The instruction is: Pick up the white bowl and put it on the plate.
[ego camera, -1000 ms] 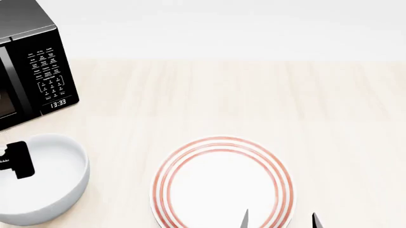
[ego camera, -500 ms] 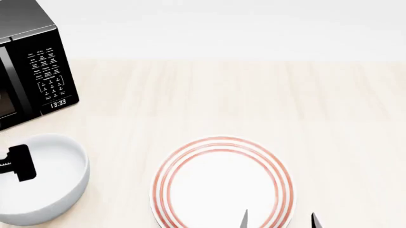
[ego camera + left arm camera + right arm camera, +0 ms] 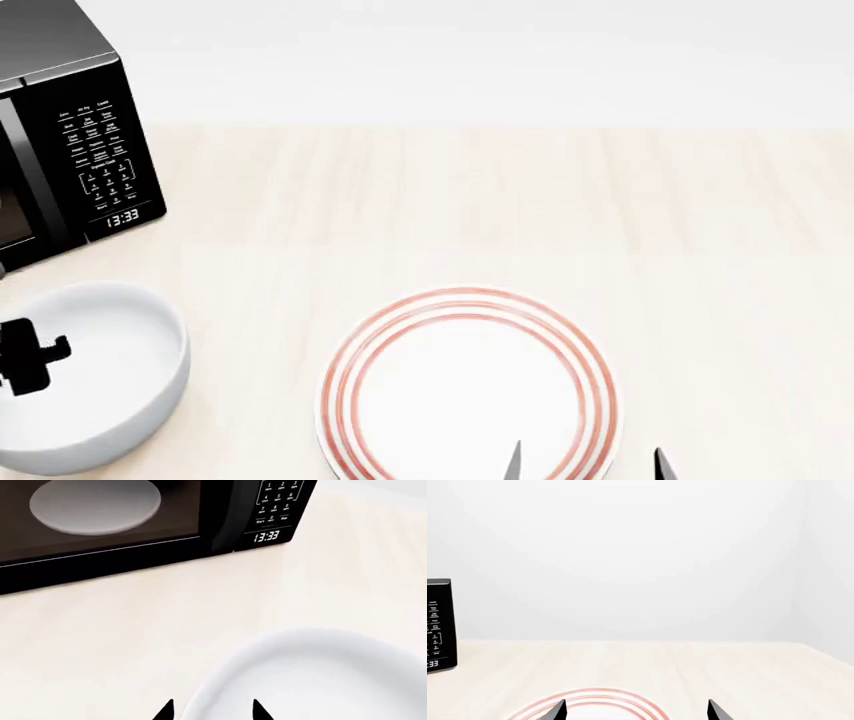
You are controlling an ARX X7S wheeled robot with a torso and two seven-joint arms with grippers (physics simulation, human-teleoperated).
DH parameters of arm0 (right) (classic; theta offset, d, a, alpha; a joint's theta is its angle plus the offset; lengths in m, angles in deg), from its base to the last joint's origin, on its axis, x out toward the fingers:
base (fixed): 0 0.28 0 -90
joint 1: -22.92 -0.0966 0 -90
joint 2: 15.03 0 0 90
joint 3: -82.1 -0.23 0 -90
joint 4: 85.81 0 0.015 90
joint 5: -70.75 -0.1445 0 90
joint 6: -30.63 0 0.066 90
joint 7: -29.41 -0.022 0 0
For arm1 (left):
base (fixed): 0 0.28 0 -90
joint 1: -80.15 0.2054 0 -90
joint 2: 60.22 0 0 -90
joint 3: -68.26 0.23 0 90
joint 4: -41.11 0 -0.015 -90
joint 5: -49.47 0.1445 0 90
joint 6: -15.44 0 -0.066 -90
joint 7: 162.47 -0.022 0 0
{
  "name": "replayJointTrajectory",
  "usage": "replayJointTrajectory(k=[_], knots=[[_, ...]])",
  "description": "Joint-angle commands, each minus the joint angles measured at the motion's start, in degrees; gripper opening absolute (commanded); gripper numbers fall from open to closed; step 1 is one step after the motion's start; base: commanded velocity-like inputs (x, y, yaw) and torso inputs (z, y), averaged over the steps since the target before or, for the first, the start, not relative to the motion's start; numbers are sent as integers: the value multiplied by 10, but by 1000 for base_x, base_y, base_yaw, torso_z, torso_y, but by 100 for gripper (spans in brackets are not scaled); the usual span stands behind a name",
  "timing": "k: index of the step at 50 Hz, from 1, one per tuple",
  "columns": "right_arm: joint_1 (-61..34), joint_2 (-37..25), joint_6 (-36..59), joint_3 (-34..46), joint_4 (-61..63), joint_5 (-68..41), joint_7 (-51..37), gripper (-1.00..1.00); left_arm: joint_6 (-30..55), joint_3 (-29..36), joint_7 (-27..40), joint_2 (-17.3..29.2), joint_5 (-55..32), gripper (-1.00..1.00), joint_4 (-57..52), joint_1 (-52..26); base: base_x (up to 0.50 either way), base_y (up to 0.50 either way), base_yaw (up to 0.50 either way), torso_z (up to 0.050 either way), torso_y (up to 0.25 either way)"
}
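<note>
The white bowl [image 3: 114, 385] stands on the table at the front left, upright. My left gripper [image 3: 27, 358] hangs over its left rim. In the left wrist view the bowl [image 3: 320, 680] fills the near corner, and the left gripper [image 3: 212, 711] is open with one fingertip outside the rim and the other inside. The plate [image 3: 467, 385], white with red rings, lies flat in the front middle, apart from the bowl. Over its near right edge my right gripper [image 3: 587, 463] is open and holds nothing. In the right wrist view the plate [image 3: 597, 700] shows between the right gripper [image 3: 636, 711] tips.
A black microwave [image 3: 67, 150] stands at the back left, just behind the bowl; its door and clock fill the top of the left wrist view [image 3: 133, 525]. Its edge also shows in the right wrist view [image 3: 440, 625]. Light wooden tabletop [image 3: 601, 220] stretches behind and right of the plate.
My left gripper has dropped lower and slightly left over the bowl's rim. The bowl, plate and right gripper have stayed put.
</note>
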Motion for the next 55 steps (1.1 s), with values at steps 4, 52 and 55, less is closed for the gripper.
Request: replayJointTrajectory(k=[4,52,55], knots=[[1,-2,-2,3,-1,0,-2,100,-8,-4,-8,-4,-5,-100,16,4,0,0,0,0,0],[-1,-7,-8,14,-4,-2,-6,100,21,-108,185,97,-119,-100,-266,43,0,0,0,0,0],[-3,-7,-8,14,-6,-3,-6,100,27,-109,197,97,-124,-100,-282,39,0,0,0,0,0]])
